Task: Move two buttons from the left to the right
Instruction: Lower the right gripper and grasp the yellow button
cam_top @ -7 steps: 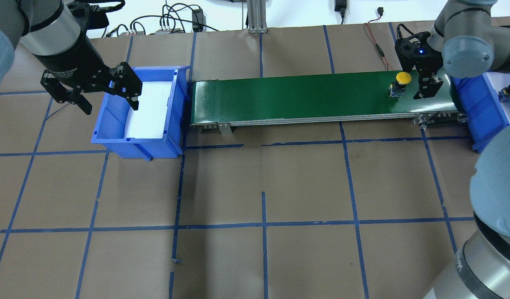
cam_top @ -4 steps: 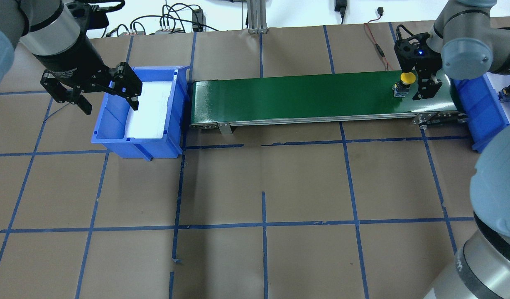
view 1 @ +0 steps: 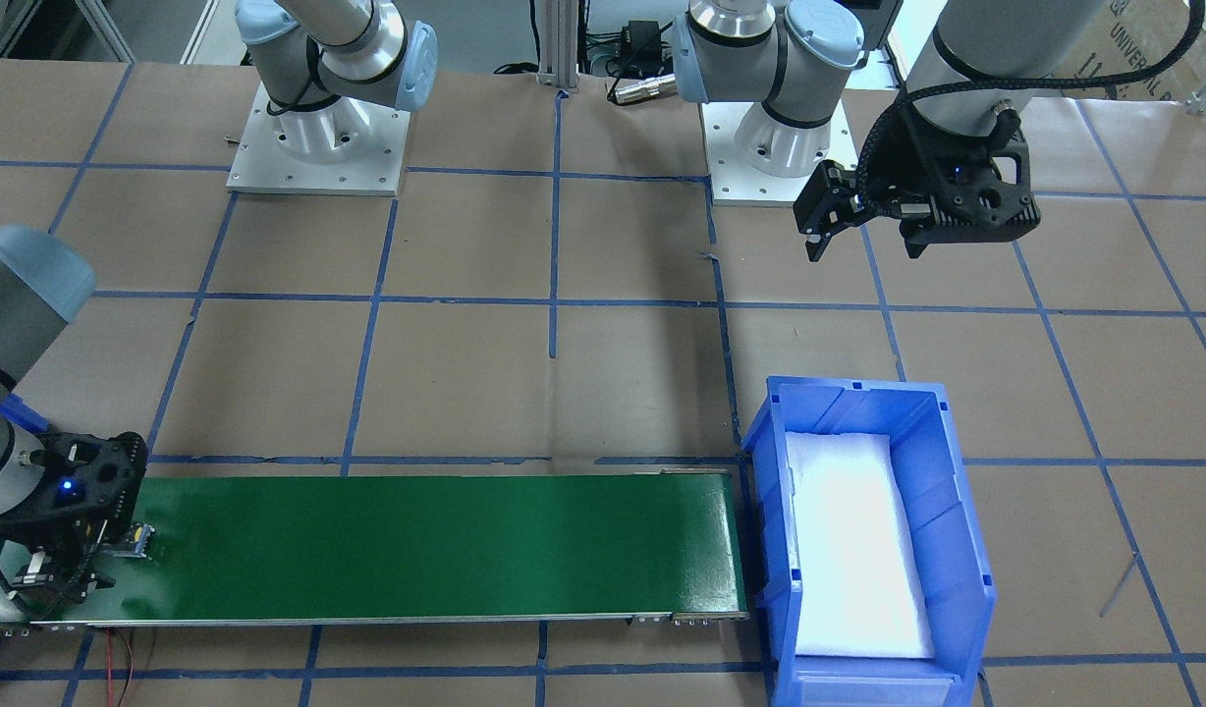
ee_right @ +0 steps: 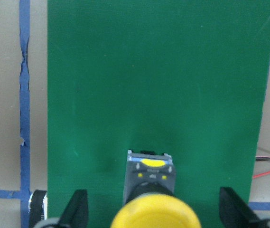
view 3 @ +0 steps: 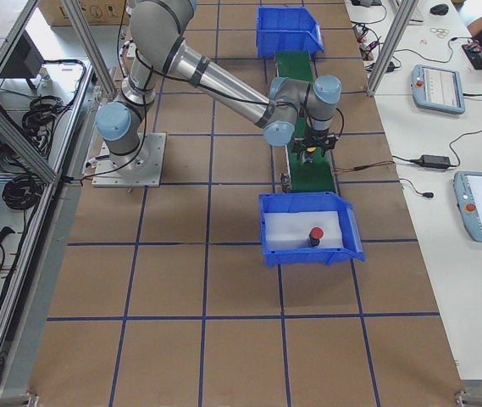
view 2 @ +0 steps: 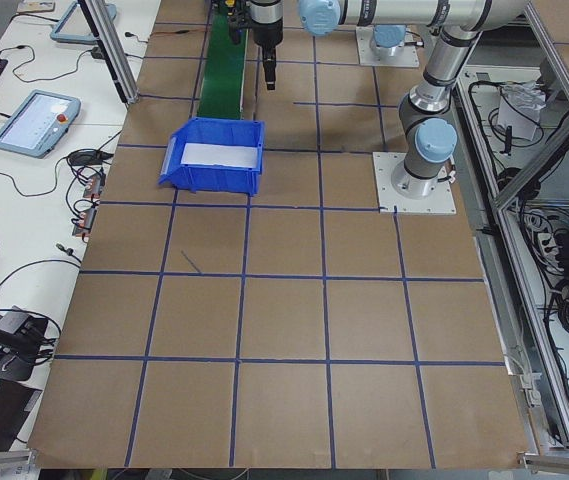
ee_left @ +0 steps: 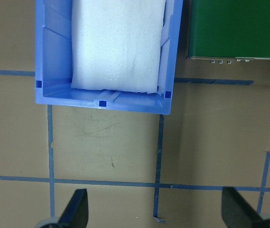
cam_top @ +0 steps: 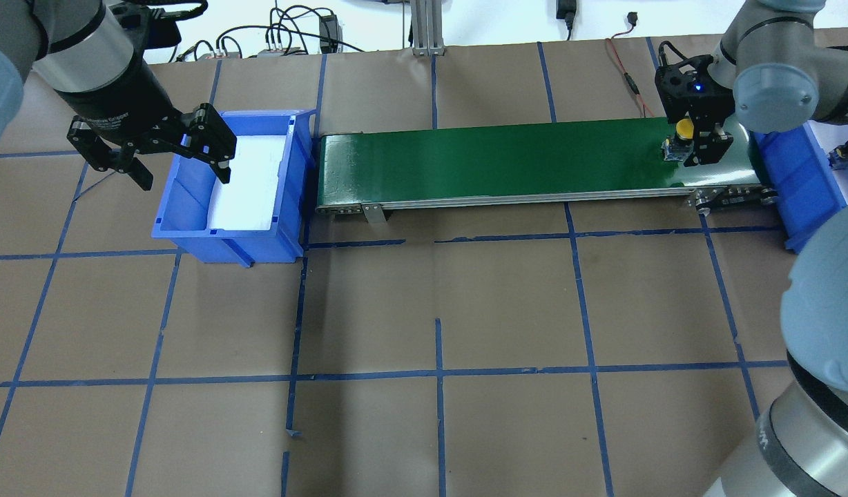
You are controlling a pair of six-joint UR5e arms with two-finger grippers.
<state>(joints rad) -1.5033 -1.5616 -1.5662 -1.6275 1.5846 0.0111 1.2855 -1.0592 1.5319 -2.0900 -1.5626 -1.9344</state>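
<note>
At the right end of the belt [cam_top: 500,159], yellow button [cam_top: 683,131] upright between the spread jaws of the right gripper [ee_right: 154,211], seemingly untouched. Centre, pinch the base below the cap, lift straight, carry to the bin [view 3: 291,256] holding the red button [view 3: 315,235]. Likewise released and idle: left gripper [ee_left: 156,209].

Yellow button [cam_top: 683,129] upright on belt's [cam_top: 500,162] right end; red button [view 3: 315,235], seemingly upright, in blue bin [view 3: 291,254].

Bright even light, soft faint shadows, white foam [view 1: 858,550] overexposed, yellow button [ee_right: 156,216] blurred up close
</note>
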